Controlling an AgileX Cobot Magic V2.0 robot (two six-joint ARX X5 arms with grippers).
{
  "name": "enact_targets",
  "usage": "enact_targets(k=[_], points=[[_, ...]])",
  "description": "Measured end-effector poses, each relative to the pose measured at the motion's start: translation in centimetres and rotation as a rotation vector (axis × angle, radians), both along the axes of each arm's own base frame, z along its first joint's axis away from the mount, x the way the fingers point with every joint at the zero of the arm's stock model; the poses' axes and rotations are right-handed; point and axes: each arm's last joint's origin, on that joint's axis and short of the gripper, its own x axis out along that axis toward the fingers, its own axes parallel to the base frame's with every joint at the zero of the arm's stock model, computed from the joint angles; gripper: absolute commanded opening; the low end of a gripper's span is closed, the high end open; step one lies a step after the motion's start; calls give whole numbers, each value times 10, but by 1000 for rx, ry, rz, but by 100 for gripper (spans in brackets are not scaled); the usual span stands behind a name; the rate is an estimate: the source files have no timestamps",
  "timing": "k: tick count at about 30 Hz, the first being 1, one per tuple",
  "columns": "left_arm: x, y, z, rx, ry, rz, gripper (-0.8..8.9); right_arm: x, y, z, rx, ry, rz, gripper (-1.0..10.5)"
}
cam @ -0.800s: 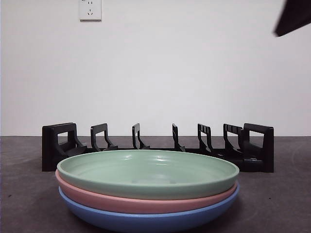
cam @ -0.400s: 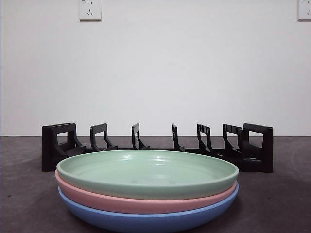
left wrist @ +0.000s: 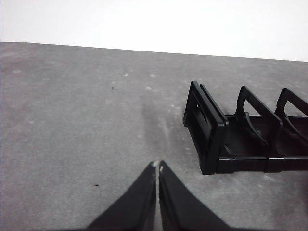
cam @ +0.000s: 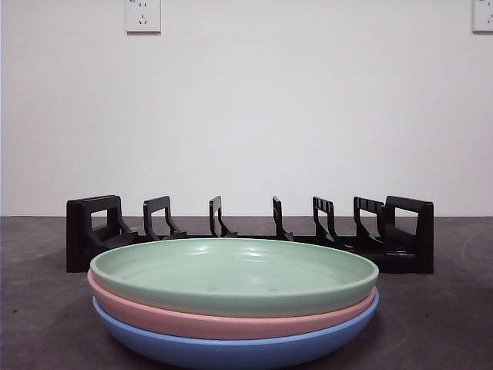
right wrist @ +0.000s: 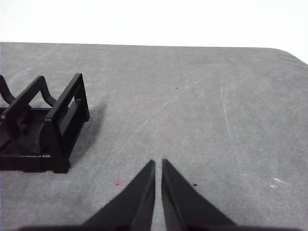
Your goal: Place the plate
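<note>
A stack of three plates stands near the front: a green plate (cam: 231, 274) on top, a pink plate (cam: 216, 322) under it, a blue plate (cam: 231, 351) at the bottom. Behind them a black slotted plate rack (cam: 250, 231) stands empty. The left wrist view shows one end of the rack (left wrist: 240, 134), with my left gripper (left wrist: 158, 166) shut and empty over bare table beside it. The right wrist view shows the rack's other end (right wrist: 43, 130), with my right gripper (right wrist: 158, 162) shut and empty off to its side. Neither arm shows in the front view.
The grey table (cam: 447, 308) runs back to a white wall with two sockets, one at the top left (cam: 142, 15) and one at the top right (cam: 482, 15). The table's far corner (right wrist: 288, 53) shows in the right wrist view.
A black arm tip at the front view's top right corner has left the picture, uncovering the right wall socket. The plates and the rack have not moved.
</note>
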Motion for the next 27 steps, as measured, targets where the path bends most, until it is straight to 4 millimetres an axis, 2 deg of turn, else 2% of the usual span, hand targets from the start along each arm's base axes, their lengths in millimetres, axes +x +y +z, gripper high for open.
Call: enact_targets(k=[27], points=[[0,0,0,0,0,0,7,0,0,1,16,-9,2,21]])
